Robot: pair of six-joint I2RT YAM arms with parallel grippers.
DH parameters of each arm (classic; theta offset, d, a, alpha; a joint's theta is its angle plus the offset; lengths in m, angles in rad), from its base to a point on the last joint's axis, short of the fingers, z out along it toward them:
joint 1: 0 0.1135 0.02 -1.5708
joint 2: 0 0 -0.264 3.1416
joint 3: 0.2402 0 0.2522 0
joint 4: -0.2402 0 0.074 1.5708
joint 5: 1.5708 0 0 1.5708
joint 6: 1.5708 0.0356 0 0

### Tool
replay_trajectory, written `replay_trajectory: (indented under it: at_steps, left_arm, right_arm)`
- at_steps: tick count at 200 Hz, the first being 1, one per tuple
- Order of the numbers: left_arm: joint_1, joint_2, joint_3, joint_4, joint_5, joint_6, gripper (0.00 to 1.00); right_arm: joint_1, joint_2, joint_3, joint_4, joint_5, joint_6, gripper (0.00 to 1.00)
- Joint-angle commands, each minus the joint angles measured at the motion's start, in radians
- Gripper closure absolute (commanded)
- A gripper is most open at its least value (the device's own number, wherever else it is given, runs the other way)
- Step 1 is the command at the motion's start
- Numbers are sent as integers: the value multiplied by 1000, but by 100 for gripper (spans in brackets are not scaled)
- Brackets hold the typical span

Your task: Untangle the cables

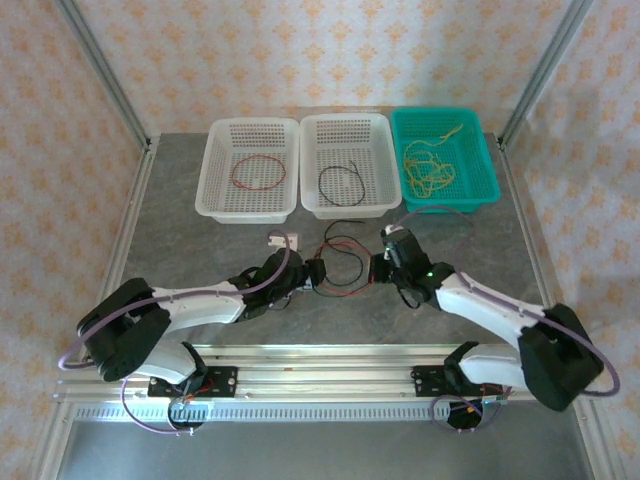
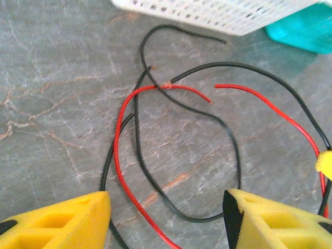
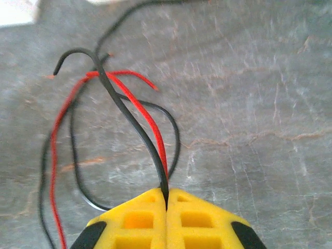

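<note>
No writing can be read anywhere; the white part of the left arm's wrist at 7 o'clock of the middle basket [image 1: 345,207] is too small to tell.

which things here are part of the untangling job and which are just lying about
Job: red and black cable tangle; right claw, shut on it; left claw, open; red cable, black cable, yellow cables in baskets.
Lying about: nothing.

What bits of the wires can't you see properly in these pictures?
Right wrist view: red cable and black cable vanish into the shut right gripper; the pinched part is hidden.
Left wrist view: the red cable runs off the bottom edge by the open left gripper.
Top view: yellow cables in the teal basket are too small to count.
</note>
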Motion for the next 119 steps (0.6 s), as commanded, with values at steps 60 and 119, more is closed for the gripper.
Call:
replay_trajectory:
  at_steps: [60,119]
  left_arm:
    - [87,-214,4,39,20,124,30]
    - [269,-325,140,-149,245,338,27]
  right_arm:
    - [5,-229,125,-171,-18,-194,100]
    - [10,-203,226,-232,-110,-305,100]
